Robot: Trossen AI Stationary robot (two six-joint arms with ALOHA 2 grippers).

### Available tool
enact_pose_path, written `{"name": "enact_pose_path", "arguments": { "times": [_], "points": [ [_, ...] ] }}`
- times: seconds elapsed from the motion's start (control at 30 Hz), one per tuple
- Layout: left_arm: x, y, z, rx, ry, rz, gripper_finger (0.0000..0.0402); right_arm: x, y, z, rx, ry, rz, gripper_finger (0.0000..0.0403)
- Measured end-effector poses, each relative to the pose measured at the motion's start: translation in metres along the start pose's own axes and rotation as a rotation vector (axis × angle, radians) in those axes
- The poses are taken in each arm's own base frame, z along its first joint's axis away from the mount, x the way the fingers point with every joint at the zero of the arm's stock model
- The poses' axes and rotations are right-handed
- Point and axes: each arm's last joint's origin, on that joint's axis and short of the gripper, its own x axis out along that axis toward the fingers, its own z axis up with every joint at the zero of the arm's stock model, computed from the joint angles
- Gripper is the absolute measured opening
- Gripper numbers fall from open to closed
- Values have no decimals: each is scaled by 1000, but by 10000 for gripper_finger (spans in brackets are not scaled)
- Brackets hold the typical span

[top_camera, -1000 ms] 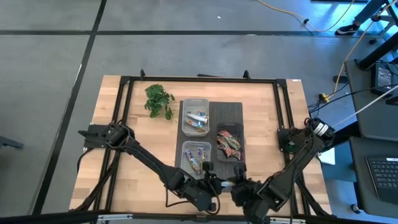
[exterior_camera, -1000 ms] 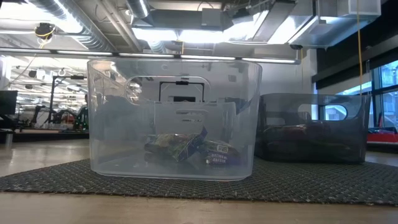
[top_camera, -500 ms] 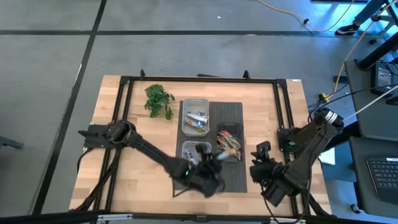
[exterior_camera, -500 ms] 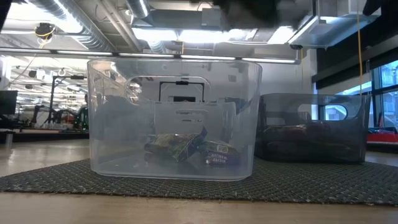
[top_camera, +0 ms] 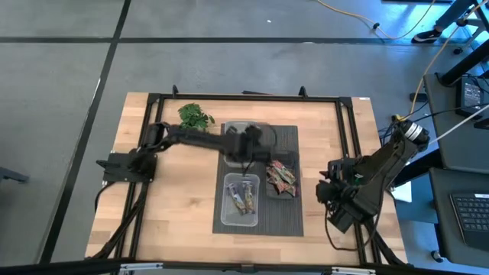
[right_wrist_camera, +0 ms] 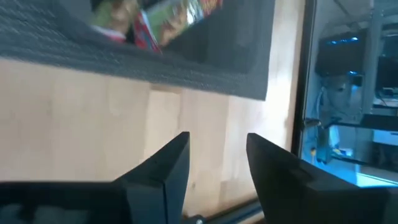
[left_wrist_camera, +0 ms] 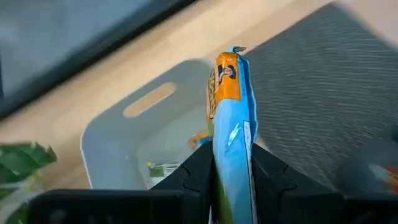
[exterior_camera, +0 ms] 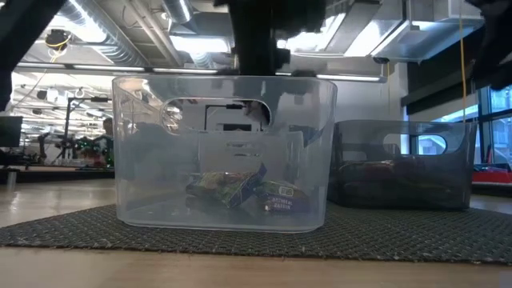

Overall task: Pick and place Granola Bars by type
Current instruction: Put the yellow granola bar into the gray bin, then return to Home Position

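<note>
Sorting in progress, carry phase. The left gripper (left_wrist_camera: 231,171) is clamped on a blue granola bar (left_wrist_camera: 231,124) with an orange end, held upright between the fingers, and in the high view it hangs above the far clear tub (top_camera: 238,143), which stands on the dark mat (top_camera: 284,137) toward the far edge of the desk near its middle. That tub already holds a few bars, visible below the gripper in the left wrist view. The near clear tub (top_camera: 242,200), closer to the front edge, holds two bars (top_camera: 244,196); the dark tub (top_camera: 280,177) just beside it holds red and green bars (top_camera: 280,174). The right gripper (right_wrist_camera: 217,163) waits over bare wood near the right edge of the desk, its fingers apart and empty. A leafy sprig (top_camera: 195,117) lies near the far left corner. Judged from this, the step in hand is delivery of the blue bar; the next move calls for centring over the far tub, lowering between its walls, and opening the fingers.
</note>
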Motion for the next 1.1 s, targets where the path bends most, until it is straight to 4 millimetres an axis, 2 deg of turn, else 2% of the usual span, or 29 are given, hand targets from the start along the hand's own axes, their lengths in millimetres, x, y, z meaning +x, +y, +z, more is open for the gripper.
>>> {"name": "enact_pose_path", "arguments": {
  "times": [0.17, 0.3, 0.4, 0.77, 1.0, 1.1],
  "points": [
    [32, 21, 17, -83, 137, -18, 65, 14, -1, -12, -24, 35, -32, 163],
    [51, 32, 17, -104, 179, 7, 65, 22, -1, -16, -26, 59, -50, 163],
    [58, 38, 17, -110, 200, 19, 65, 25, -1, -17, -22, 68, -55, 163],
    [57, 36, 15, -52, 186, 14, 70, 26, 2, -14, 17, 42, -29, 163],
    [56, 35, 14, -25, 187, 9, 122, 26, 3, -13, 25, 36, -22, 163],
    [55, 34, 13, 48, 218, -26, 148, 26, 5, -11, 57, 25, 1, 163]
  ]
}}
